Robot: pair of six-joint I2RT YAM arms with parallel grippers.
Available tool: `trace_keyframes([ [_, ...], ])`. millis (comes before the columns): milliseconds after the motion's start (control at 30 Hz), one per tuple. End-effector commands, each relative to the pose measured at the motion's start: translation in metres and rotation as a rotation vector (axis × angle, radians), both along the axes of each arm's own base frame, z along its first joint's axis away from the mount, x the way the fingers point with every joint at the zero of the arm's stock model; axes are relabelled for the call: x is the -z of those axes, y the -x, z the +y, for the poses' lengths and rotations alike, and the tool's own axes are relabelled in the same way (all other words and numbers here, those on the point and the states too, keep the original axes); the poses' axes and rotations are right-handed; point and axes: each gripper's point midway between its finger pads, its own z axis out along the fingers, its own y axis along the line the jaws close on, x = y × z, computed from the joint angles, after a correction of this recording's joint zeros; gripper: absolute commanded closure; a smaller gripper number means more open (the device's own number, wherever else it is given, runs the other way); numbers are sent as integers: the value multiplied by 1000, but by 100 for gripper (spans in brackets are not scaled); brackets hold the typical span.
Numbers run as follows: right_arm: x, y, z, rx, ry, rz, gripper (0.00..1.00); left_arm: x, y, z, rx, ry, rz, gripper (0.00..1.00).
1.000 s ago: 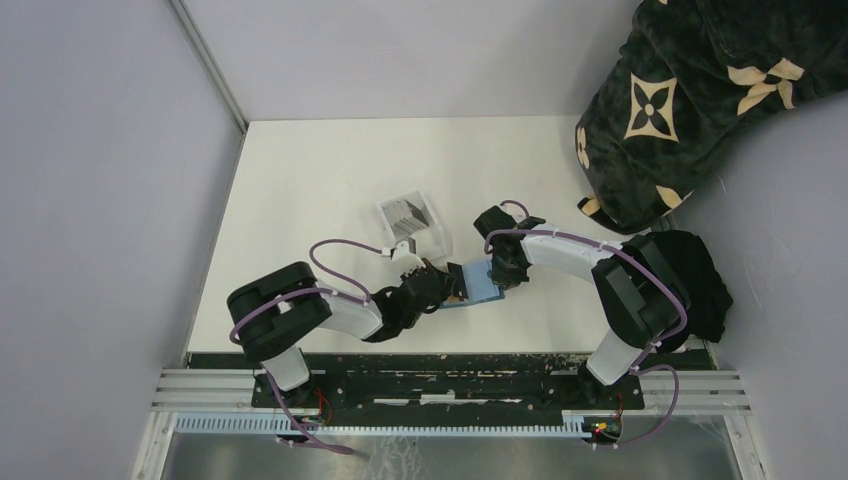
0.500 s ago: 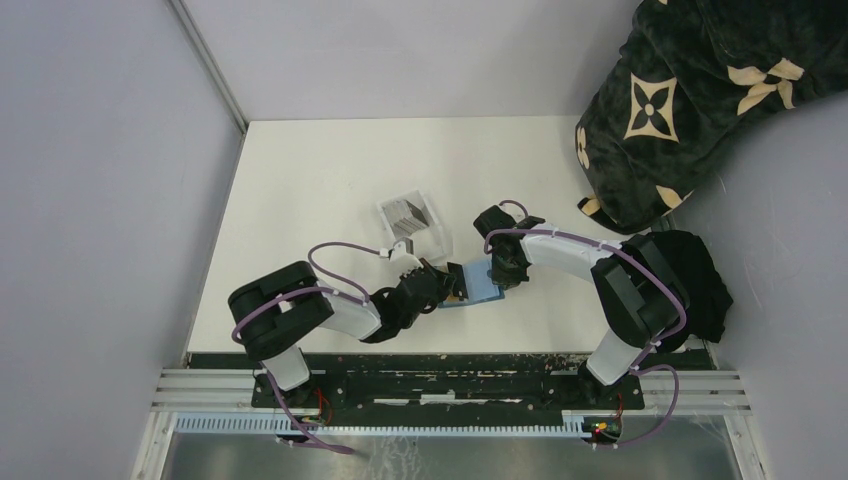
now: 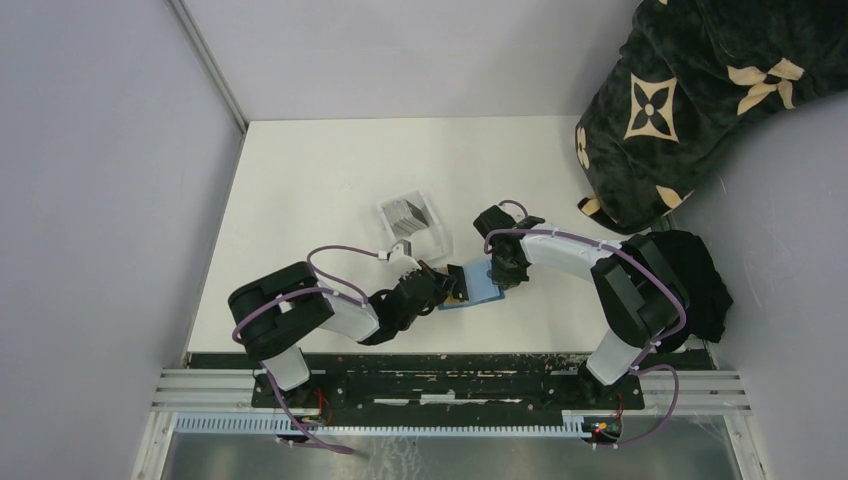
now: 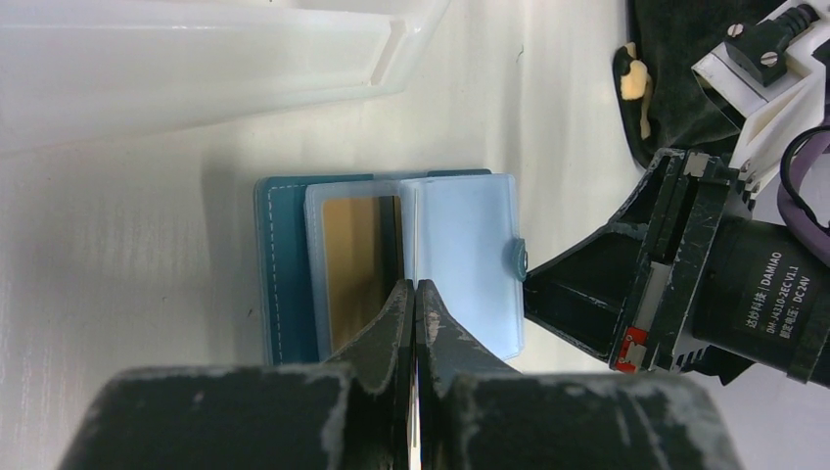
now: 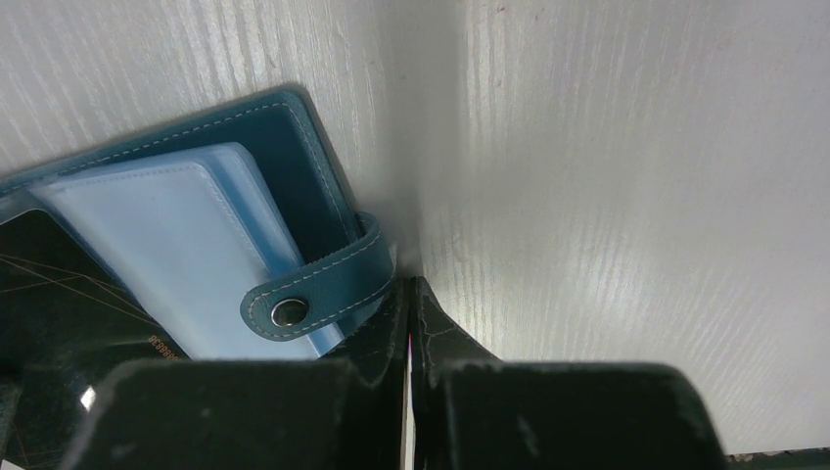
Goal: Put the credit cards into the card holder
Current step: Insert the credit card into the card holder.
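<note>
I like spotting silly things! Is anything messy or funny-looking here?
A black flowered fabric bundle slumps over the table's far right corner, away from the card holder. The holder lies open; the left gripper holds a credit card edge-on over it. Nothing looks spilled or broken.

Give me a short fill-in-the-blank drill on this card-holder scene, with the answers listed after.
1. The rectangular plastic card seated inside the open teal folding card holder is ___ in colour.
2. The spare greyish cards sit in a clear plastic ___.
3. The shut right claw sits at the card holder's snap ___.
4. The left claw pinches a thin ___ edge-on over the holder's sleeves.
Answers: gold; tray; tab; card.
</note>
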Motion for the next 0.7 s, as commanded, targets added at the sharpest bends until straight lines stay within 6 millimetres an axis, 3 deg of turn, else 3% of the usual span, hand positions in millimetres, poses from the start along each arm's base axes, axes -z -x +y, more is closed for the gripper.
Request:
trace_keyframes([
  [0,20,4,8,-4,-16,34,99,-17,-3,-6,-14,95,-14,97],
  [667,22,7,7,-6,-12,43,99,-14,-5,-9,-29,130,1,97],
])
